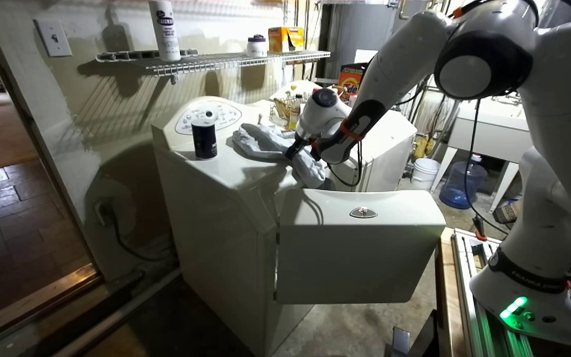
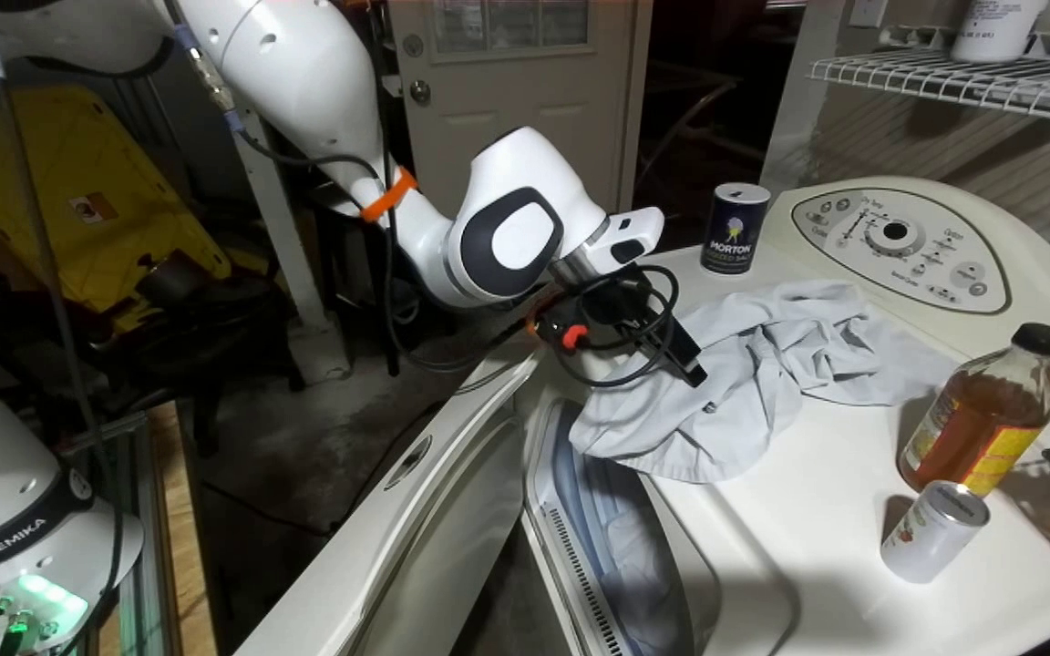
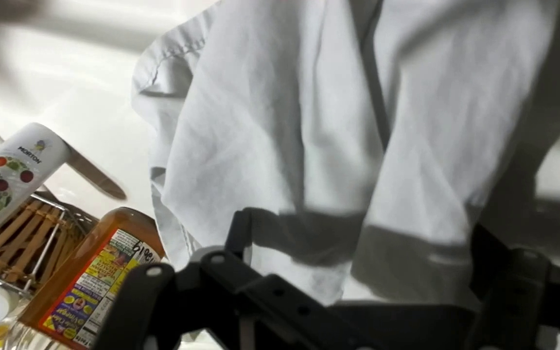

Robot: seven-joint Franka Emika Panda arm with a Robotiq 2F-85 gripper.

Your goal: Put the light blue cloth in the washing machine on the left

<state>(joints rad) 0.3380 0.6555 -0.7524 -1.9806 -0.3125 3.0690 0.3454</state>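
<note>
A: Light blue cloth (image 2: 744, 364)?
B: Right of centre in an exterior view, rumpled on the machine (image 2: 844, 492), one end near its door (image 2: 425, 519).
A: Gripper (image 3: 362, 238)?
B: Released; fingers (image 3: 239, 231) wide apart over the cloth, lower half of wrist view.

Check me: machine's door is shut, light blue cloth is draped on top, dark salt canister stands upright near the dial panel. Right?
Not quite: the door isn't shut; it is swung open, as both exterior views show. The rest holds: the light blue cloth is draped on top of the machine, and the dark salt canister stands upright near the dial panel.
</note>
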